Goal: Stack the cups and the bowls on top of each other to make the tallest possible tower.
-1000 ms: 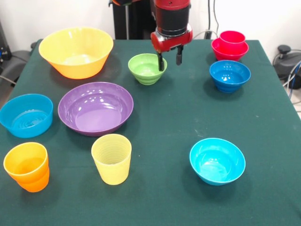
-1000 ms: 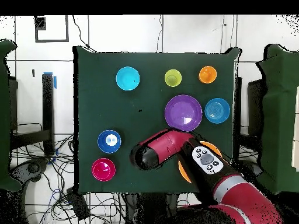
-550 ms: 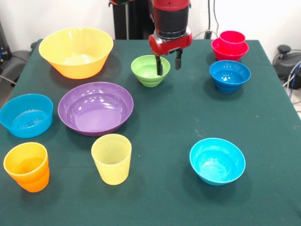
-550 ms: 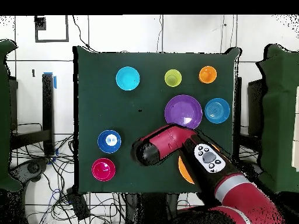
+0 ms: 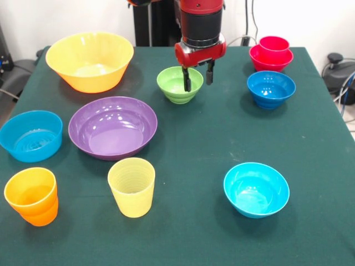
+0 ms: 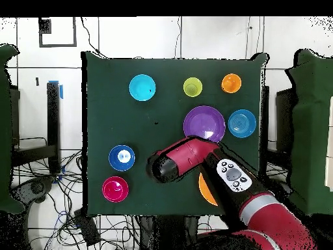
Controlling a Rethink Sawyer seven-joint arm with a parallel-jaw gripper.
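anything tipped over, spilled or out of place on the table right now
Nothing stands out. Every bowl and cup sits upright on the green table, with no spill. The only stack is the red cup in the red bowl. The gripper straddles the lime green bowl at its rim.

No readable text, label, brand, number or sign shows in either view.

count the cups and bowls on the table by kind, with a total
Plastic bowls: 7: yellow-orange, purple, lime green, dark blue, red, cyan, light blue.
Plastic cups: 3: red, pale yellow, orange.
Total: 10
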